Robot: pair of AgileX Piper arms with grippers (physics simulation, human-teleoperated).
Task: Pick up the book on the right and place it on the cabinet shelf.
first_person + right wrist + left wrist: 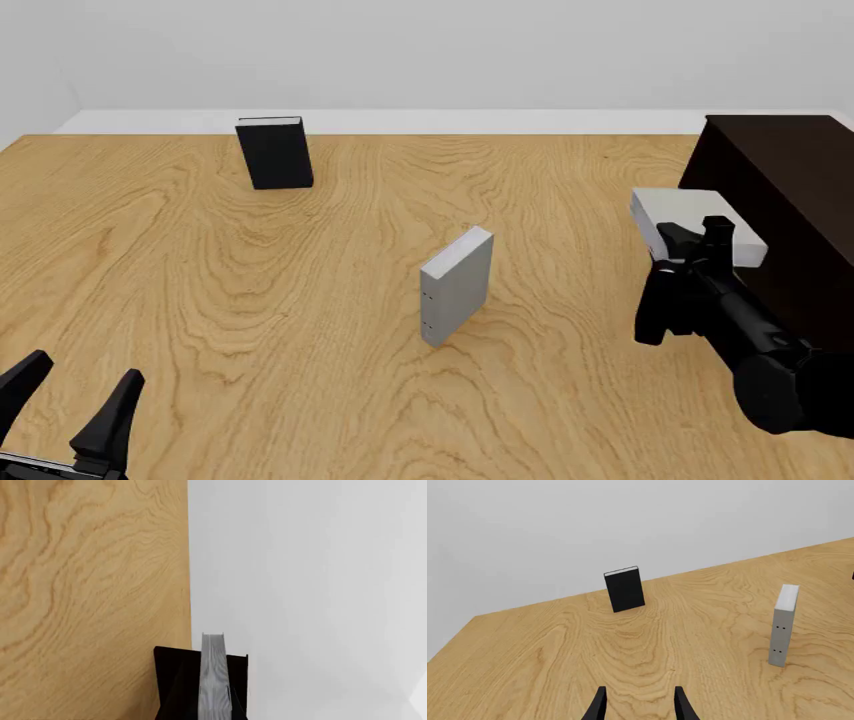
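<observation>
Right gripper (707,240): clamped on the book (694,222), one finger on each broad face; the wrist view shows the book's (215,680) narrow pale edge running straight out between the two dark fingers (179,700).
Book: light grey, plain cover, held off the table, tilted, just beside the cabinet's front corner and overlapping its dark face in the front view; whether it touches the cabinet cannot be told.
Cabinet (787,190): very dark brown, large, at the right edge of the table; its shelf is not visible from here.
Left gripper (70,405): fingers spread apart, gripping nothing, low over the near left corner of the table (267,300); the wrist view shows both fingertips (597,707) above bare wood.
Dotted grey book (455,285): upright near the table's middle, narrow side with tiny dark dots facing the arms.
Black book (275,152): upright at the far left, well apart from the others.
</observation>
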